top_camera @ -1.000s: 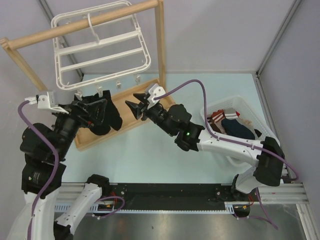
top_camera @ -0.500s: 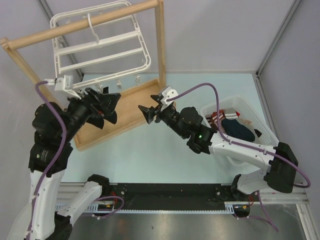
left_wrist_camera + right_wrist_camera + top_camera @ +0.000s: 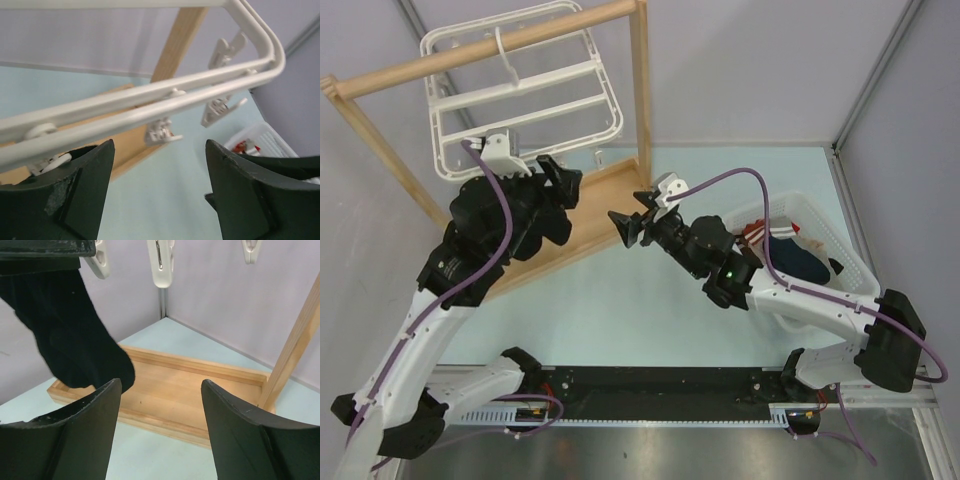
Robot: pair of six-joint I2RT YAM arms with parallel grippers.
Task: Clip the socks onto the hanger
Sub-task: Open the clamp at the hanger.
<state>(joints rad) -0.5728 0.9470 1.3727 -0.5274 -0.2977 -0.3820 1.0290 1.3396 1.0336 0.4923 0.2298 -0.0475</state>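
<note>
A: Sock (image 3: 65, 330)?
B: Black, soft, limp. Hangs below the hanger (image 3: 150, 110) of rounded white plastic bars, beside a flat clip (image 3: 161, 262). Clipped? Cannot tell.
A: Claws?
B: Left claw (image 3: 159, 145) spread just under the hanger; right claw (image 3: 160, 384) spread, lower.

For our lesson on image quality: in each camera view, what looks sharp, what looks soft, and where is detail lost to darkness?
Top external: evenly lit, sharp. Left wrist: the hanger bars near the lens look soft. Right wrist: wooden base sharp, the black sock shows almost no texture.
</note>
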